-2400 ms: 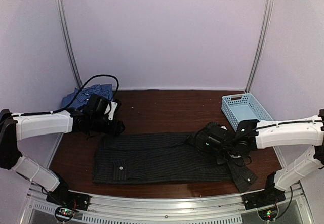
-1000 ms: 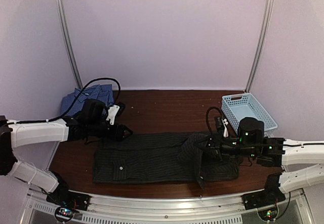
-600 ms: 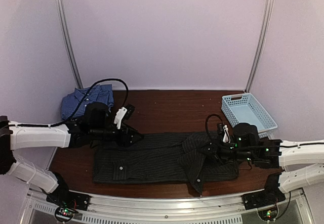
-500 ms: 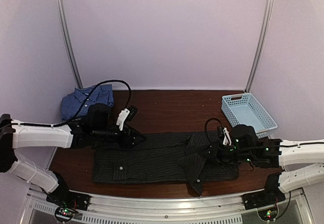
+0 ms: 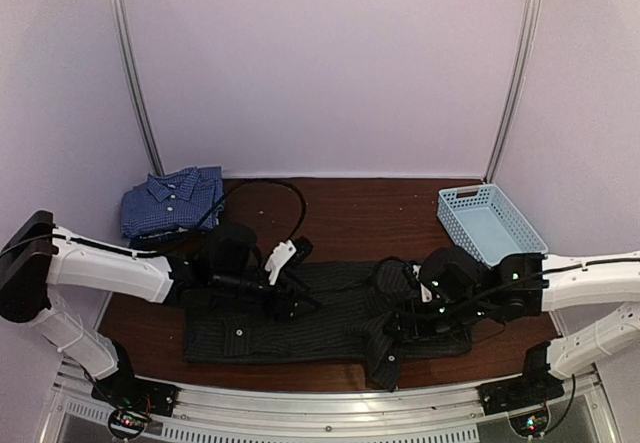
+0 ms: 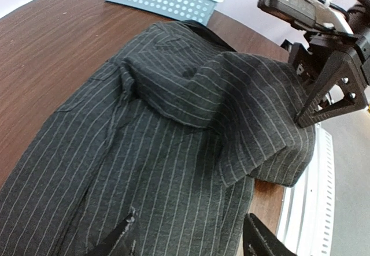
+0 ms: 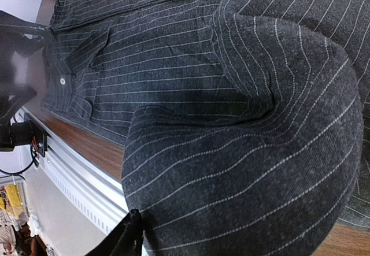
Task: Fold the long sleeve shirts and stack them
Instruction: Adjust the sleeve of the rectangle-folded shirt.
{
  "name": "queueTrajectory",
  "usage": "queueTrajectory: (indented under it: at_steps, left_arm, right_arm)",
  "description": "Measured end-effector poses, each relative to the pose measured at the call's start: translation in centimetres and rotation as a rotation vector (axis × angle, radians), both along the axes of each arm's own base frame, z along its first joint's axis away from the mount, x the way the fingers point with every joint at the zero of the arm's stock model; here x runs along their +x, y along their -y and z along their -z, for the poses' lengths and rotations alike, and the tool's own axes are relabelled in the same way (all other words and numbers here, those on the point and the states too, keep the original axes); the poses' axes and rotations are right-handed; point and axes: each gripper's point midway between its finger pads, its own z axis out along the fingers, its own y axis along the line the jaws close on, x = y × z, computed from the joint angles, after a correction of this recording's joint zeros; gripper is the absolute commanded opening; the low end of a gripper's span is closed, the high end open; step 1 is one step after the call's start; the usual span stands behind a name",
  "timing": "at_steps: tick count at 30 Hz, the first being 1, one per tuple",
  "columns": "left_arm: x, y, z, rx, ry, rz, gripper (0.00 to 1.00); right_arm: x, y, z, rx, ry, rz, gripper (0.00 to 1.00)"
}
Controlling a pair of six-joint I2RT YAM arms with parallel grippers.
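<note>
Black pinstripe shirt lies flat along the table near edge, its right end bunched over. Left hand is over its middle, fingers apart, empty. Right hand is at the bunch; can't tell its grip. Blue checked shirt is folded at the far left corner.

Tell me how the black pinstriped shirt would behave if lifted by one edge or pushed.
Probably floppy: the black pinstriped shirt lies in soft bulges and creases at its folded-over end, so it would drape rather than hold shape. Likely light, being thin cloth. Pushed across the table, it would probably bunch up rather than slide whole.
</note>
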Motion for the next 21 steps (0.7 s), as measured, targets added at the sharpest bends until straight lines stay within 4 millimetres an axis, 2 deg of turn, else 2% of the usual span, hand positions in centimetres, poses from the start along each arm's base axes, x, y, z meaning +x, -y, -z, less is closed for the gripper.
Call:
queueTrajectory:
  at_steps: [5,10,16,21]
  left_arm:
    - [-2.4,2.7,0.8,-0.005,-0.002,0.106,0.61]
    - [-4.2,4.7,2.5,-0.01,-0.046,0.18,0.61]
    - [-5.3,6.2,4.7,0.0,-0.097,0.228,0.61]
    - [-5.3,8.0,5.5,0.003,-0.105,0.257,0.61]
  right_arm:
    - [-1.0,0.3,-0.9,-0.006,0.004,-0.065,0.6]
    - [-2.2,0.1,-3.7,0.047,0.025,-0.127,0.6]
    - [-2.8,1.3,-6.6,0.102,0.064,-0.132,0.6]
    - [-2.6,1.8,-7.2,0.103,0.085,-0.121,0.6]
